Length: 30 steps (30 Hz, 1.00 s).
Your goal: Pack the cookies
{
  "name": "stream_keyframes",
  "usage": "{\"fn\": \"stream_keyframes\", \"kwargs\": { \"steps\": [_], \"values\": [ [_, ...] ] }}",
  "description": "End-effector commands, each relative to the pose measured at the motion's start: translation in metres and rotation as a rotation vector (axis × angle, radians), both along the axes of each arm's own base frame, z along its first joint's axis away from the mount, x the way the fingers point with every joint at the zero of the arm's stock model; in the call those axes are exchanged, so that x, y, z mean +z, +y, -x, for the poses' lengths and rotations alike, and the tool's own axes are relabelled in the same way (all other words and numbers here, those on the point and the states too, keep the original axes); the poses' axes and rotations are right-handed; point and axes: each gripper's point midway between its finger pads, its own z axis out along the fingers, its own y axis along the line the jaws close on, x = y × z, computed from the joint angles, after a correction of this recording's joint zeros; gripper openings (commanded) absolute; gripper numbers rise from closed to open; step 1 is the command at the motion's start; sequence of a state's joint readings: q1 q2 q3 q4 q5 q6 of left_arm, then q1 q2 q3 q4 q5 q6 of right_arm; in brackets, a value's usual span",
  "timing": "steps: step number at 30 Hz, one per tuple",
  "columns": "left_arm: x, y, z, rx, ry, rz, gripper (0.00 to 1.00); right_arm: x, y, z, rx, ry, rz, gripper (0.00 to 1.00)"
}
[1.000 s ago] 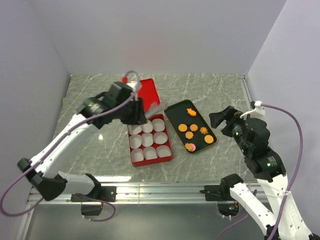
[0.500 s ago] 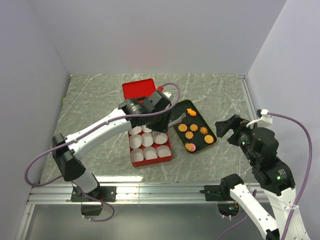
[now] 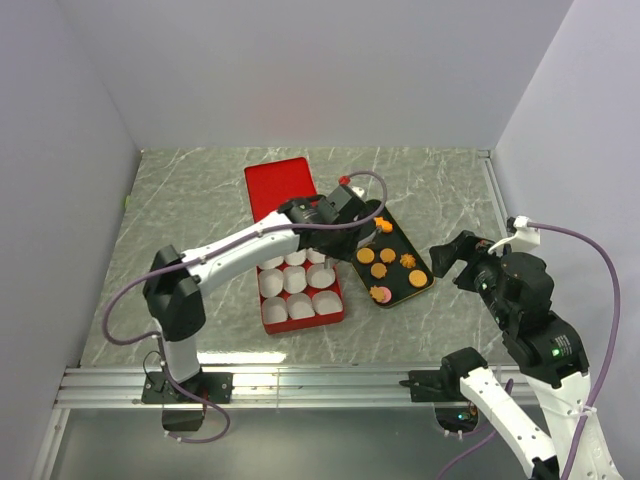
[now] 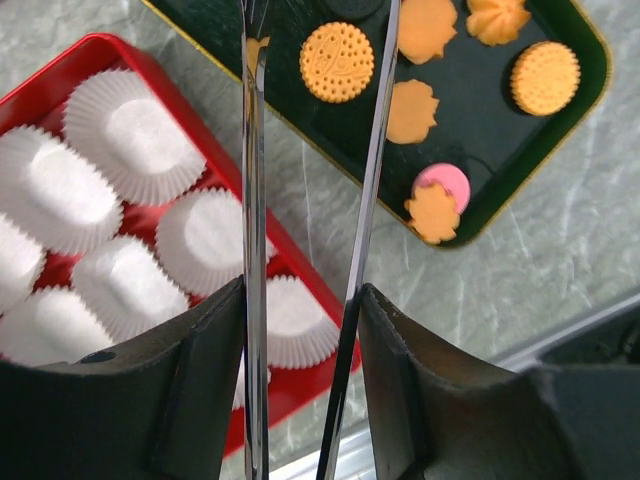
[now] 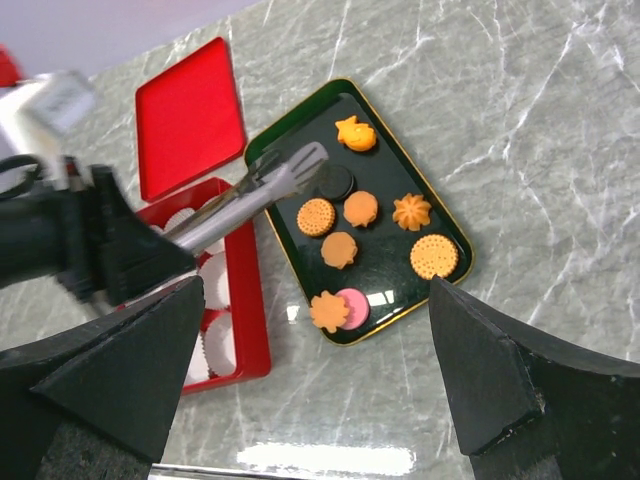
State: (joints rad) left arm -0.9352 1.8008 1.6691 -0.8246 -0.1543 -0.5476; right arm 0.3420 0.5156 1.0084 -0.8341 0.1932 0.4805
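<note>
My left claw [image 4: 302,325] is clamped at a middling width on a pair of metal tongs [image 4: 254,200], one finger pressed against each thin blade, and the blades run straight out ahead of it. Under the claw and off to its left sits the red box [image 4: 92,45], filled with white paper cups [image 4: 130,135]. Ahead and to the right of the blades lies the black tray [image 5: 390,258], and all the cookies [image 5: 316,216] rest on it, none in the box. A round orange cookie [image 4: 337,61] shows between the two blades, a pink cookie [image 4: 445,182] lies further right with an irregular orange one [image 4: 432,212] overlapping it, and the rest are spread beyond. From my other wrist I see the tong tips over the far-left part of the tray, just beside a dark round cookie [image 5: 335,182]; I cannot tell whether they touch it. My right claw [image 3: 450,250] stands wide and holds nothing; it hangs well above the marble table [image 5: 560,150], to the right of the tray, which lies below and ahead between its spread fingers. The red lid [image 5: 190,115] lies flat beyond the box, ahead and to the left of that claw.
</note>
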Motion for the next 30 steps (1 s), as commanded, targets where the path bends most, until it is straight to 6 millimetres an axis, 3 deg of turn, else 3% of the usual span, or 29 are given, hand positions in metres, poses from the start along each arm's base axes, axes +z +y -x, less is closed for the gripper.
{"fn": "stream_keyframes", "kwargs": {
  "steps": [1, 10, 15, 24, 30],
  "values": [
    [0.005, -0.015, -0.014, -0.027, -0.023, 0.036, 0.53, 0.015, -0.004, 0.003, 0.003, -0.035, 0.023, 1.00],
    [-0.015, -0.020, -0.003, -0.062, 0.084, 0.073, 0.56, 0.014, -0.004, -0.001, -0.008, -0.036, 0.022, 1.00],
    [-0.012, -0.021, -0.001, -0.073, 0.105, 0.112, 0.57, 0.014, -0.005, -0.002, -0.016, -0.036, 0.026, 1.00],
    [-0.049, -0.016, 0.020, -0.107, 0.241, 0.102, 0.54, 0.007, -0.008, 0.000, -0.031, -0.021, 0.022, 1.00],
    [-0.055, -0.019, 0.025, -0.115, 0.266, 0.119, 0.51, 0.007, -0.008, 0.000, -0.038, -0.021, 0.014, 1.00]
  ]
}}
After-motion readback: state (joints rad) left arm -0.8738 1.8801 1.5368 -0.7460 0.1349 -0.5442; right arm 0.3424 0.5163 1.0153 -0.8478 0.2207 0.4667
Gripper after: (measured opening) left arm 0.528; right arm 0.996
